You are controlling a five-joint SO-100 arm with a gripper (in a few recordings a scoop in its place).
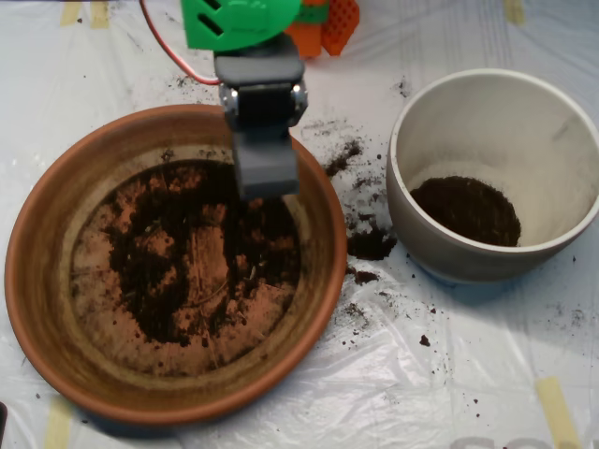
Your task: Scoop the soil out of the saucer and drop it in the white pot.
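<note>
From my overhead feed I count one saucer [42,281], one white pot [449,253] and one arm ending in a single grey claw [266,182]. The saucer fills the left half of the picture; the white pot stands to its right, near it but apart from it, with a strip of plastic-covered tabletop [393,383] between them.

The soil [178,253] sits in three places. The biggest share lies in one thin, patchy layer over the saucer's floor, with bare terracotta showing through in the middle and round the edges. One smaller dark heap [468,210] rests at the bottom of the white pot. The rest is spilled crumbs [370,245] on the tabletop between the two vessels, with one clump just beside the saucer's right rim and finer specks scattered around it.

The claw points down into the saucer's upper part, its lower end at the top edge of the soil patch. From straight above, its grey shells look pressed together, with no gap showing between them. Behind it I see a green part [239,21], an orange part [328,23] and one red cable [164,47].

Five strips of yellowish tape [560,412] mark the sheet near the corners.
</note>
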